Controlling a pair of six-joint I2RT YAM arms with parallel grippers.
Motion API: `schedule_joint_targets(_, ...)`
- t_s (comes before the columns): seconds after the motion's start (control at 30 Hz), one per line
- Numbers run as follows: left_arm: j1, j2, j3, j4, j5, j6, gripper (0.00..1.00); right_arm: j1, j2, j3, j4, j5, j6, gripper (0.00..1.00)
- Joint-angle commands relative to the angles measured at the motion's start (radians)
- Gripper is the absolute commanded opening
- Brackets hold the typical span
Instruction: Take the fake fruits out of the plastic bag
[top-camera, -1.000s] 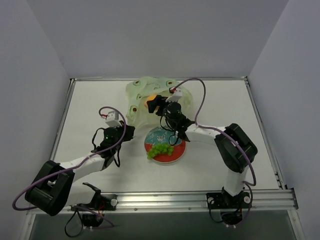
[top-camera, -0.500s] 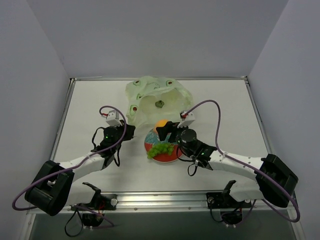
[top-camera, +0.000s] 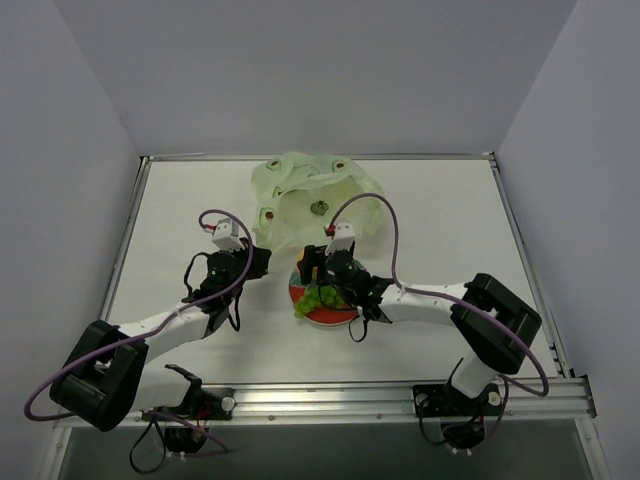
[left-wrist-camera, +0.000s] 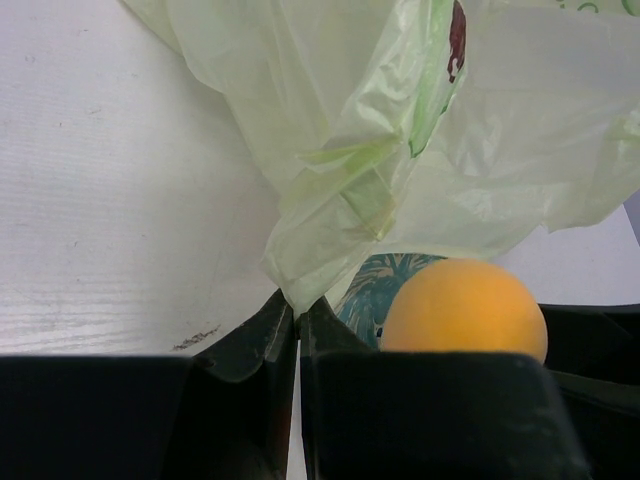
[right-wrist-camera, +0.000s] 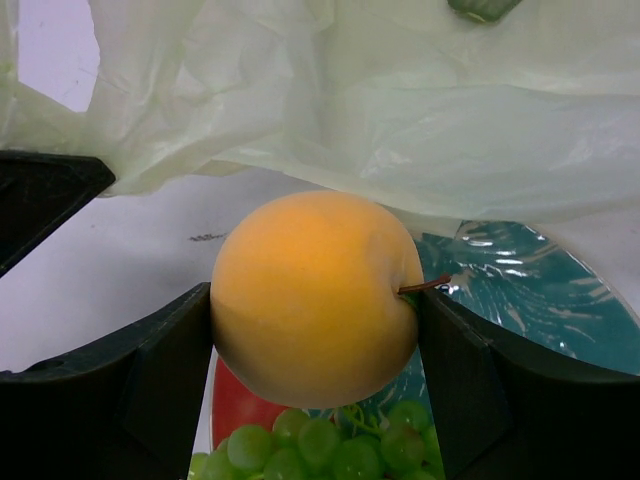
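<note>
The plastic bag (top-camera: 310, 190) lies at the back of the table, its mouth facing the arms. A dark green fruit (top-camera: 319, 208) sits inside it and shows at the top of the right wrist view (right-wrist-camera: 480, 8). My right gripper (top-camera: 310, 270) is shut on the round orange-yellow fruit (right-wrist-camera: 315, 295) and holds it just above the plate's (top-camera: 345, 316) left side. The light green grape bunch (top-camera: 320, 297) lies on the plate, right below the fruit (right-wrist-camera: 330, 445). My left gripper (left-wrist-camera: 297, 305) is shut on the bag's near corner (left-wrist-camera: 310, 260), left of the plate.
The red-rimmed plate with a teal centre (right-wrist-camera: 520, 290) sits directly in front of the bag's mouth. Grey walls stand behind and at both sides. A metal rail runs along the table's near edge (top-camera: 400, 395).
My right gripper has carried the orange-yellow fruit out of the bag's mouth and back to just over the plate's left side. The left arm has not moved.
</note>
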Motion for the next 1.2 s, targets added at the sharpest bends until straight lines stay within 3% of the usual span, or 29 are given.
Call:
schedule_joint_targets(0.0, 0.007, 0.0, 0.055, 0.031, 0.004, 0.017, 0.02, -0.014, 0.049, 0.072, 0.011, 0.045, -0.054, 0.32)
schedule_joint_targets(0.27, 0.007, 0.0, 0.055, 0.036, 0.004, 0.013, 0.02, -0.024, 0.103, 0.058, 0.021, 0.04, -0.049, 0.43)
schedule_joint_targets(0.37, 0.007, 0.004, 0.053, 0.04, 0.004, 0.01, 0.02, -0.024, 0.069, 0.037, 0.019, 0.045, -0.046, 0.59)
schedule_joint_targets(0.4, 0.007, 0.008, 0.055, 0.042, 0.004, 0.01, 0.02, -0.024, 0.046, 0.034, 0.012, 0.046, -0.048, 0.7)
schedule_joint_targets(0.57, 0.007, 0.011, 0.053, 0.043, 0.004, 0.01, 0.02, -0.024, -0.04, 0.049, -0.051, 0.046, -0.054, 0.89)
schedule_joint_targets(0.8, 0.007, 0.011, 0.055, 0.045, 0.026, 0.013, 0.02, -0.041, -0.19, 0.057, -0.182, 0.074, -0.069, 0.95)
schedule_joint_targets(0.83, 0.007, 0.012, 0.055, 0.046, 0.028, 0.013, 0.02, -0.051, -0.2, 0.06, -0.188, 0.051, -0.068, 0.94)
schedule_joint_targets(0.93, 0.007, 0.014, 0.055, 0.048, 0.03, 0.013, 0.02, -0.079, -0.204, 0.094, -0.208, 0.031, -0.079, 0.79)
schedule_joint_targets(1.0, 0.007, 0.009, 0.056, 0.042, 0.027, 0.017, 0.02, -0.079, -0.19, 0.132, -0.26, 0.098, -0.079, 0.55)
schedule_joint_targets(1.07, 0.007, -0.003, 0.053, 0.037, 0.025, 0.02, 0.02, -0.087, -0.201, 0.132, -0.272, 0.164, -0.066, 0.43)
schedule_joint_targets(1.17, 0.005, -0.011, 0.056, 0.039, 0.04, 0.015, 0.02, -0.143, -0.23, 0.121, -0.262, 0.096, -0.039, 0.29)
